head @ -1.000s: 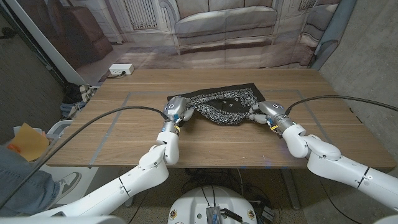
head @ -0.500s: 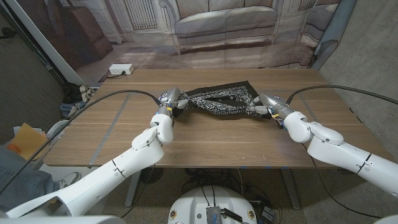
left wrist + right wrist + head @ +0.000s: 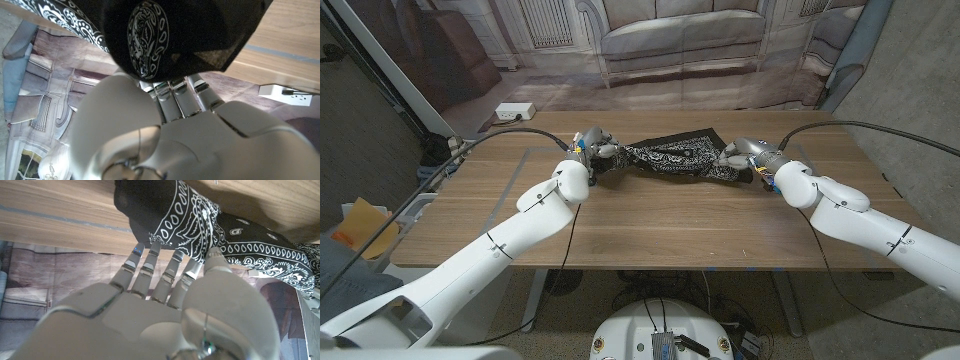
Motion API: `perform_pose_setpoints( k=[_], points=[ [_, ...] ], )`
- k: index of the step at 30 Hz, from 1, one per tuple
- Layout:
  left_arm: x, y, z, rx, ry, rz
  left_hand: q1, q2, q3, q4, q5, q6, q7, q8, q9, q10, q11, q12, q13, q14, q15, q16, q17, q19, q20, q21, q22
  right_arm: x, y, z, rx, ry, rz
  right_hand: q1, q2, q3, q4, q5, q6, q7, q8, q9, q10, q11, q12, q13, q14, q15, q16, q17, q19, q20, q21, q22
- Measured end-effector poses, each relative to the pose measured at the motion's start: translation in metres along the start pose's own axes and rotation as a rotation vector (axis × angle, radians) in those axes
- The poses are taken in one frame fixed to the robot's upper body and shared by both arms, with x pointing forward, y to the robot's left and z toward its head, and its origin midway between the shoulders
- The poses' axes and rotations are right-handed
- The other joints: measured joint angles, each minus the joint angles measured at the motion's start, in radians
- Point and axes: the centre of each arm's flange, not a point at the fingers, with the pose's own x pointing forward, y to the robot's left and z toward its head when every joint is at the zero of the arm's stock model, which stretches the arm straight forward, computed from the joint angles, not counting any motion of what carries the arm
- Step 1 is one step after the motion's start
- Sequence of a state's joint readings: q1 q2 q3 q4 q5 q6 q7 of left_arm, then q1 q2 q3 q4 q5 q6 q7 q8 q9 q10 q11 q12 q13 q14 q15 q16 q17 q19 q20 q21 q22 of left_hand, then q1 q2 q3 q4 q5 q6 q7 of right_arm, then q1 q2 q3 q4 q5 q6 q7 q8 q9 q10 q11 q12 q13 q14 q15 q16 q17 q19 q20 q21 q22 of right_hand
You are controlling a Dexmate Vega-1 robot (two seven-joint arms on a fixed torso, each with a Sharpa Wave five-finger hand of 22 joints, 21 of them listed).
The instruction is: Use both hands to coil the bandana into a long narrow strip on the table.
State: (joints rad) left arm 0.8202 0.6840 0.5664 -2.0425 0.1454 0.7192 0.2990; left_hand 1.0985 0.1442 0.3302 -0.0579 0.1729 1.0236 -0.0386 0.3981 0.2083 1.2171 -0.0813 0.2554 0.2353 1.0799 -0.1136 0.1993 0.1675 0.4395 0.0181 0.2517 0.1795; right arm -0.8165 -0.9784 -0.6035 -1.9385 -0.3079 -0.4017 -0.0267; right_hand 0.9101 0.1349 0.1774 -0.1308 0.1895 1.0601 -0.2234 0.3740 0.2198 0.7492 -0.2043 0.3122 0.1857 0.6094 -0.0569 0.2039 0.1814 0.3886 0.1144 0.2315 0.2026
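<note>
- Both white arms reach far forward from the near corners and angle inward.
- The left hand (image 3: 592, 146) grips one end of the bandana (image 3: 675, 158), its fingers (image 3: 172, 97) closed into the black cloth.
- The right hand (image 3: 748, 156) grips the opposite end, its fingers (image 3: 150, 270) pressed against the fabric.

The head view is evenly and softly lit, apparently from overhead, and stays sharp across the counter (image 3: 660, 215). Straight edges are bowed toward the corners by wide-angle distortion. Only faint shadows are cast beneath the arms. In both wrist views the nearby pale casings are rendered soft and out of focus, and the bandana (image 3: 185, 35) is shown dark, its underside in shade.
</note>
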Motion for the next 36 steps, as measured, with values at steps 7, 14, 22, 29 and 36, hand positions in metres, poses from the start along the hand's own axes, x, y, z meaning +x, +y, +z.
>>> perform_pose_setpoints(
  k=[7,14,22,29,36],
  points=[
    [0.008,0.009,0.000,-0.023,0.035,-0.032,-0.008,0.008,0.011,0.003,0.000,-0.006,0.013,-0.008,0.000,-0.017,0.008,-0.005,0.005,0.008,0.009,-0.004,0.000,0.003,0.011,0.000,0.005,0.014,-0.010,0.008,-0.012,-0.025,-0.002,0.000,0.000,0.001,0.001,0.000,0.000,0.000,0.004,0.001,0.012,0.002,0.000,0.000,0.011,-0.001,0.000,0.000,-0.004,-0.004,0.000,0.000],
    [0.020,0.015,0.000,-0.012,0.094,-0.071,-0.021,0.020,0.020,0.011,0.000,-0.016,0.023,-0.018,0.000,-0.034,0.022,-0.008,0.005,0.008,0.027,-0.007,0.000,0.012,0.024,0.004,0.009,0.033,-0.021,0.016,-0.022,-0.043,-0.011,0.000,0.000,0.001,0.001,0.000,-0.001,0.000,0.004,0.006,0.029,0.000,0.008,0.000,0.013,-0.002,0.000,0.000,-0.004,-0.004,0.000,0.000],
    [0.040,0.020,-0.009,-0.048,0.170,-0.125,-0.050,0.038,0.036,0.028,0.001,-0.029,0.036,-0.031,0.008,-0.052,0.041,-0.023,0.009,-0.006,0.048,-0.011,0.003,0.010,0.054,0.007,0.017,0.063,-0.032,0.025,-0.029,-0.054,-0.012,0.000,0.000,0.009,0.001,0.000,-0.001,0.000,0.004,0.006,0.048,0.002,0.008,0.000,0.023,-0.002,0.000,0.000,-0.004,-0.004,0.000,0.000],
    [0.064,0.025,-0.017,-0.068,0.239,-0.183,-0.080,0.047,0.056,0.049,0.001,-0.039,0.046,-0.045,0.011,-0.069,0.047,-0.023,0.014,-0.019,0.061,-0.011,0.007,0.005,0.059,0.007,0.019,0.094,-0.037,0.028,-0.035,-0.040,-0.001,0.000,0.000,0.009,0.001,0.000,-0.001,0.000,0.004,0.008,0.059,-0.001,0.008,0.000,0.036,-0.004,0.000,0.000,-0.004,-0.004,0.000,0.000],
    [0.074,0.020,-0.022,-0.066,0.297,-0.257,-0.119,0.055,0.071,0.095,0.002,0.021,0.118,-0.058,0.005,-0.093,0.060,-0.031,0.018,-0.035,0.084,-0.011,0.012,-0.002,0.066,0.011,0.028,0.127,-0.034,0.018,-0.024,0.019,0.026,0.000,0.000,0.013,-0.003,0.000,-0.001,0.000,0.004,0.007,0.066,-0.005,0.008,0.000,0.036,-0.004,0.000,0.000,-0.004,-0.004,0.000,0.000]
  ],
)
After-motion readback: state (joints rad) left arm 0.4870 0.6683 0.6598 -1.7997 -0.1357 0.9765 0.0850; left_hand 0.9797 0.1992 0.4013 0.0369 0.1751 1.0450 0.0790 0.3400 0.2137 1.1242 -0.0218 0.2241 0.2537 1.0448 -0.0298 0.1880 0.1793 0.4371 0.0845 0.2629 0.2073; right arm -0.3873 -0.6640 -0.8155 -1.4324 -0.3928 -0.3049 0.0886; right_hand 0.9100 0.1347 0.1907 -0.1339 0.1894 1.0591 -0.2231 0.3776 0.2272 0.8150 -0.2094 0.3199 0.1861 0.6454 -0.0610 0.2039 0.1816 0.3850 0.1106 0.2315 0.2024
